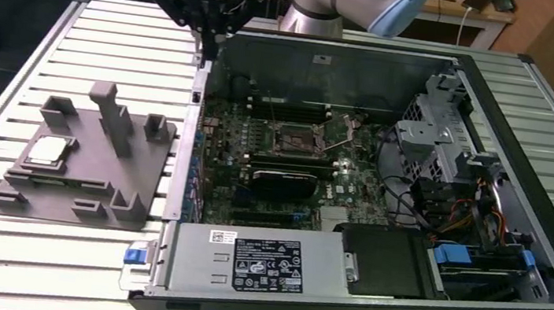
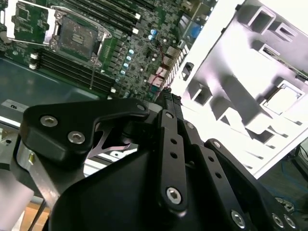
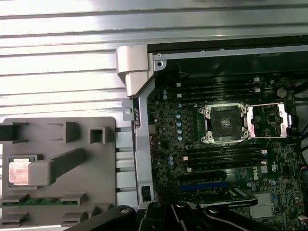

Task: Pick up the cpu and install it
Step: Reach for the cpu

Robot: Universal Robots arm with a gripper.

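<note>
The cpu [image 1: 48,152] is a small silver square lying flat in a recess of the grey plastic tray [image 1: 75,205], at the exterior view's left of the open computer case. It also shows in both wrist views, bright in the tray [image 2: 284,98] and partly behind a post [image 3: 18,172]. My gripper [image 1: 211,42] hangs high over the case's back left corner, far from the cpu. Its fingers [image 2: 169,103] are shut together with nothing between them. The open cpu socket [image 1: 298,140] sits on the motherboard, its metal frame flipped up [image 3: 225,122].
The tray has several upright posts [image 1: 113,115] around the cpu. Inside the case are a black heatsink block [image 1: 285,181], a power supply [image 1: 258,260], a drive cage [image 1: 443,136] and loose cables [image 1: 470,218]. The case stands on a slatted metal table [image 1: 13,59].
</note>
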